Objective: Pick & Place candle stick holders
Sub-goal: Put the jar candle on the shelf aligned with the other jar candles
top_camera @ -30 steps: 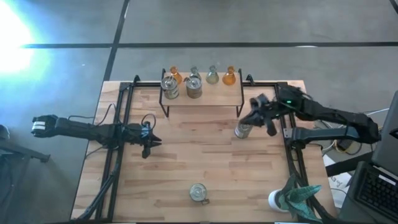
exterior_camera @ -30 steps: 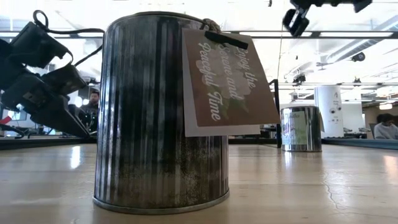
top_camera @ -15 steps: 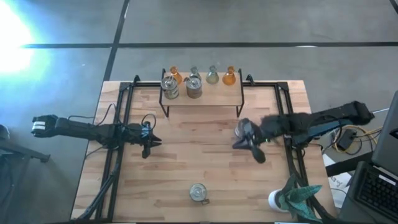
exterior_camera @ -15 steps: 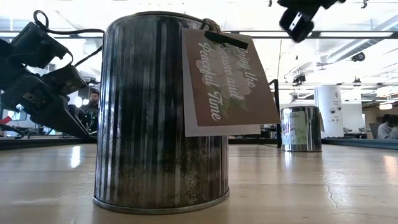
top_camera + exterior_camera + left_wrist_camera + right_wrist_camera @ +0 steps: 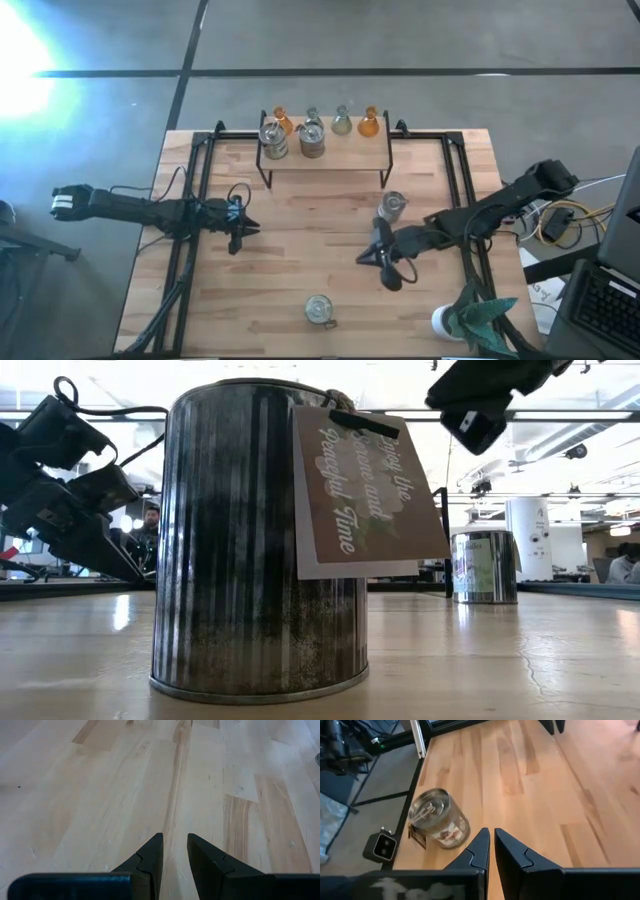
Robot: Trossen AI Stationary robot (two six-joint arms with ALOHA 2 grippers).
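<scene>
Swung away from the jar beside the rack [image 5: 324, 158], right gripper [image 5: 381, 262] now over mid-tabletop [image 5: 290, 270], jaws nearly shut, empty; aimed at near jar [image 5: 318, 308]. Left gripper [image 5: 236, 239] parked left, jaws slightly apart. Risk: narrow jaws knocking near jar over. Tag [image 5: 365, 495] readable only from low view; jar's lidded top [image 5: 427, 809] from right wrist and high view.
</scene>
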